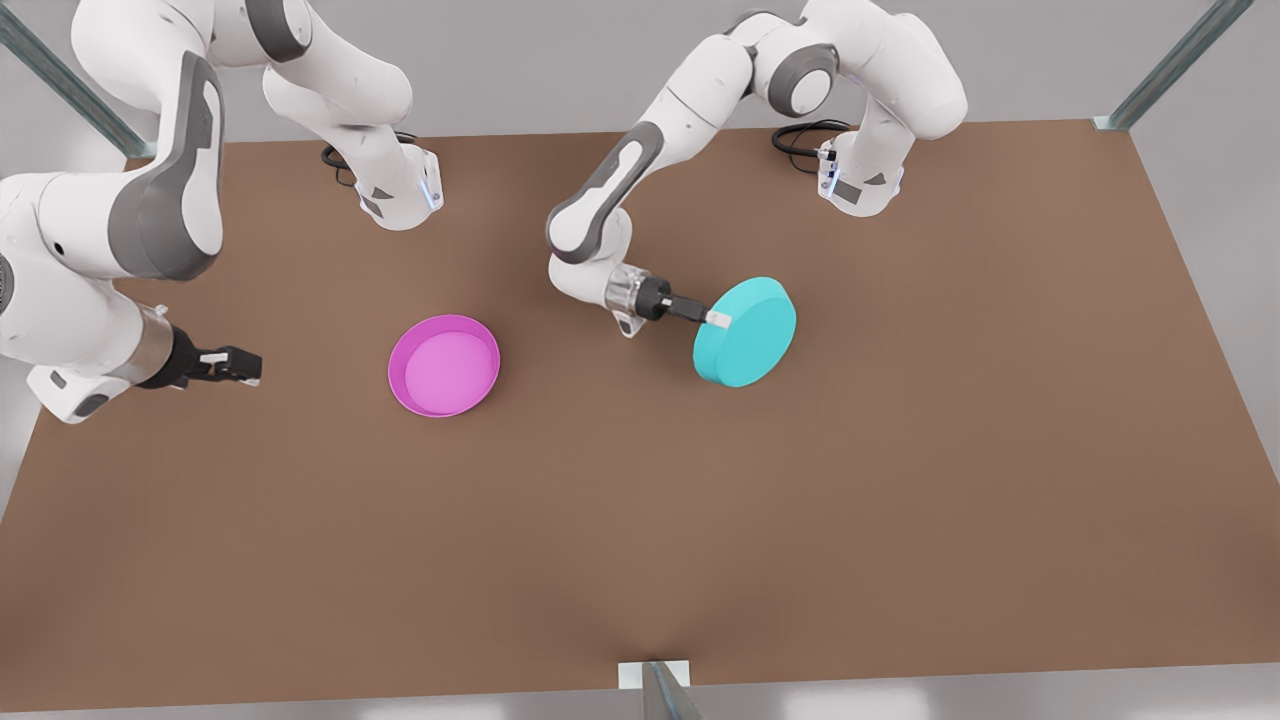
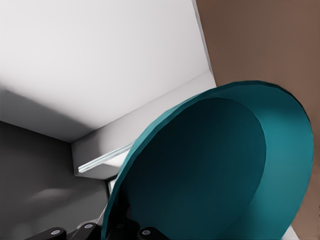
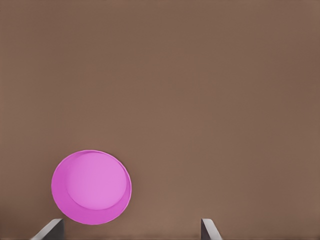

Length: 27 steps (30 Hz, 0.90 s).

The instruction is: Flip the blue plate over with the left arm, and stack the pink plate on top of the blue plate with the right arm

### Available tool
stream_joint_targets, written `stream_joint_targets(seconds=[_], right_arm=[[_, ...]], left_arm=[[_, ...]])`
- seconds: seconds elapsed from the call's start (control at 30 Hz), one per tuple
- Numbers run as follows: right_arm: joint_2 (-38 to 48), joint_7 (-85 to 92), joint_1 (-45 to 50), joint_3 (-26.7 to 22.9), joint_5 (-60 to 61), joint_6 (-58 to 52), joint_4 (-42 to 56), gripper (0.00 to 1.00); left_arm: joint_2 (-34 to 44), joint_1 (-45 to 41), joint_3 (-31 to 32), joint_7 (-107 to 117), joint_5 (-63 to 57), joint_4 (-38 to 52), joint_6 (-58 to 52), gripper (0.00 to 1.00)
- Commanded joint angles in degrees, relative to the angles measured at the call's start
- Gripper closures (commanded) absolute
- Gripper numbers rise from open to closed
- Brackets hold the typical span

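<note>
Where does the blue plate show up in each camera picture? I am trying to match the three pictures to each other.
Front view: the blue plate is right of centre, tilted up off the brown table, its rim pinched by the left gripper.
Left wrist view: the blue plate looms close, hollow side to the camera.
Right wrist view: not in it; the pink plate is.
Shared landmark: the brown table.

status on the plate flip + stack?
Flip in hand: left gripper is shut on the blue plate rim, plate tilted with its underside up, not yet flat. Stack not started: pink plate sits rim-up on the table; right gripper waits open beside it.
</note>
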State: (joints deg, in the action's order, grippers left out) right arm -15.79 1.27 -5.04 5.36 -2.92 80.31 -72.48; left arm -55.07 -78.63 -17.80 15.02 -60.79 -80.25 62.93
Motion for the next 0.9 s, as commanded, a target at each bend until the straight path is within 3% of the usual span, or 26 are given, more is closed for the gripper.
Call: stream_joint_targets(seconds=[0.0,0.47,0.6,0.83,0.87], right_arm=[[0.1,0.0,0.4,-0.1,0.0,-0.1,0.1,0.00],[-0.4,0.6,-1.3,-0.4,0.5,-1.8,0.1,0.00],[-0.5,0.0,-1.3,-0.2,0.5,-1.8,0.0,0.00],[-0.9,0.0,-0.9,-0.1,0.5,-1.7,0.0,0.00],[-1.2,-0.1,-0.9,0.0,0.5,-1.7,0.0,0.00]], left_arm=[[-0.2,-0.3,0.0,0.1,4.5,0.0,0.0,0.79],[-5.1,-1.6,-2.1,3.9,9.3,0.4,1.3,0.79],[-5.2,-2.8,-3.4,3.9,11.2,0.4,1.8,0.56],[-7.2,-7.0,-6.1,4.4,14.6,1.2,1.8,0.56],[-7.7,-7.8,-6.2,4.4,15.1,1.3,1.8,0.27]])
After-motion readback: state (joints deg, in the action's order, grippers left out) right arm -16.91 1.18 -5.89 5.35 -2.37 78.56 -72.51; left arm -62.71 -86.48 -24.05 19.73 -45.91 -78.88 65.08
